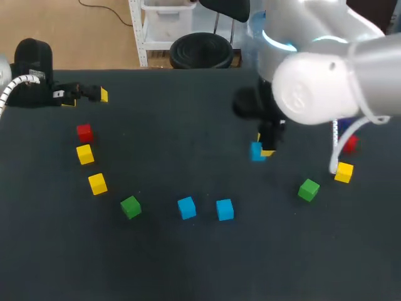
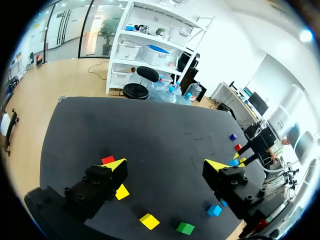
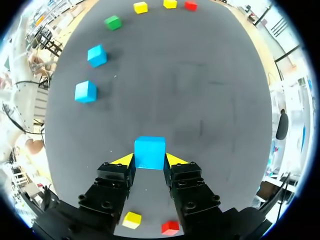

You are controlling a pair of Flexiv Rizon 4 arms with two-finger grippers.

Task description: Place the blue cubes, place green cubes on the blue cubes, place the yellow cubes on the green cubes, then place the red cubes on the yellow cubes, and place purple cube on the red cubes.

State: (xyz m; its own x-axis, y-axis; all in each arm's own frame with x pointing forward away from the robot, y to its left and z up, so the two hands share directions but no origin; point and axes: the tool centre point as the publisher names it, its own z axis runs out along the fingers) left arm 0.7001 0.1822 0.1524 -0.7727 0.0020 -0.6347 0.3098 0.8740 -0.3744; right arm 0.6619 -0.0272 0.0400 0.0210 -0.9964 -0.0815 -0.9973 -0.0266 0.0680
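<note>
Front blue pair: one loose bright-blue cube (image 1: 186, 207) and a second loose bright-blue cube (image 1: 225, 209) lie near each other, not touching, on the matte black table top (image 1: 188, 276).
Green: the left green cube (image 1: 130, 206) sits near the pair, on its left; the right green cube (image 1: 308, 189) is well apart on the other side.
Yellow: a near yellow cube (image 1: 97, 184) and a farther yellow cube (image 1: 84, 153) line up on the left; a third yellow cube (image 1: 343, 172) lies near the right green cube.
Right gripper (image 3: 149, 161): pinching the held blue cube (image 3: 150, 151), one yellow tip pressed on each side, right of the table's middle; the cube is held clear of the table.
Red: the left red cube (image 1: 84, 132) is just behind the farther yellow cube; the right red cube (image 1: 349, 143) is partly hidden by the right arm's cable.
Purple: a small purple cube (image 2: 233, 136) lies just beside the right red cube.
Left gripper (image 2: 165, 166): at the far left of the table, fingers spread wide, nothing between them.
</note>
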